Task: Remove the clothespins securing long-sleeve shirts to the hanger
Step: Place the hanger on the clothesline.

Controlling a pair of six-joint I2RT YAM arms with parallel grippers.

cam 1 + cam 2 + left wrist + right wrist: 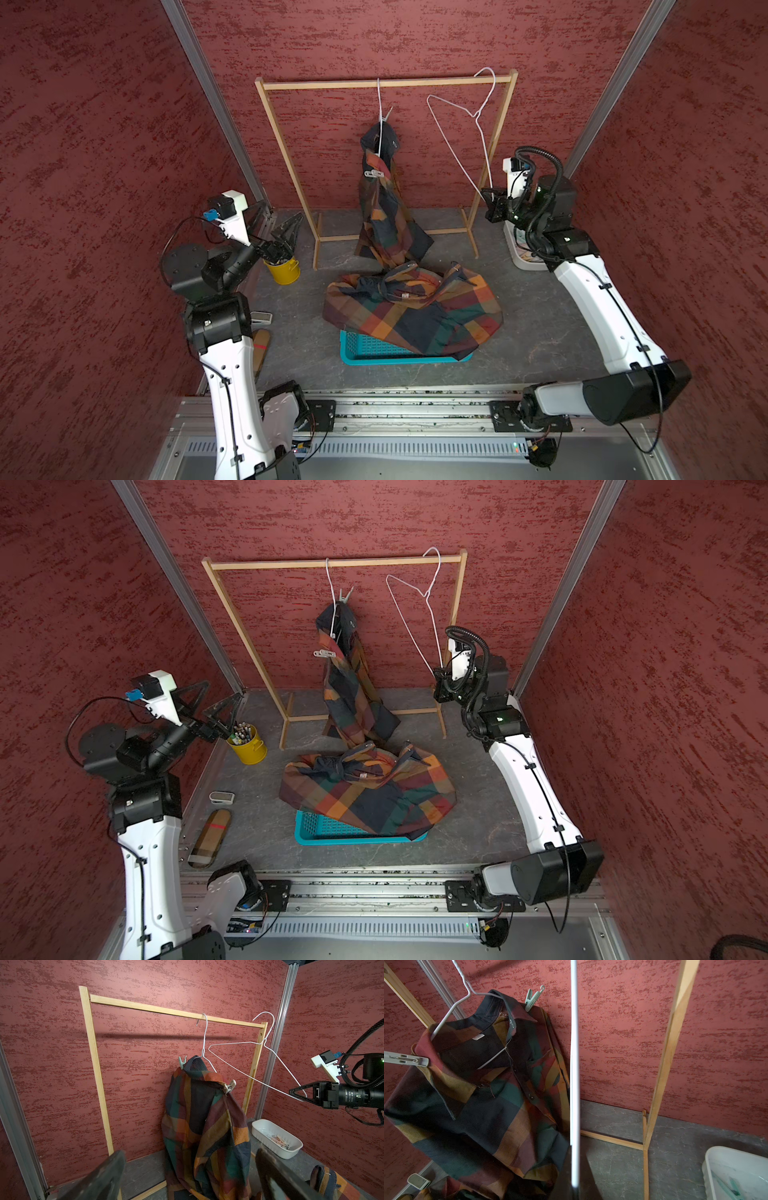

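Right gripper [297,1093] clamps shut on the bare white wire hanger [478,120]. Left gripper [223,690] gapes wide, empty. The whitish-grey plastic clothespin [374,173] on the hanging plaid button-up shirt [386,216] lies right of it, roughly level, handles pointing left: likely the left arm's pick.

Wooden rack [332,563] at the back wall. Plaid shirt [353,688] hangs off a wire hanger [330,588] mid-rail. Mint clothespin [345,596] at the collar, whitish clothespin [324,653] lower down, sticking out sideways. Bare hanger [415,604] hooked at the rail's right end, with its lower corner in the right end effector [441,679], jaws closed on it. Second shirt [365,791] heaped on the worktop [478,812], draped over a teal basket [316,833]. Left end effector [223,688] spread wide above a yellow pencil cup [248,746].
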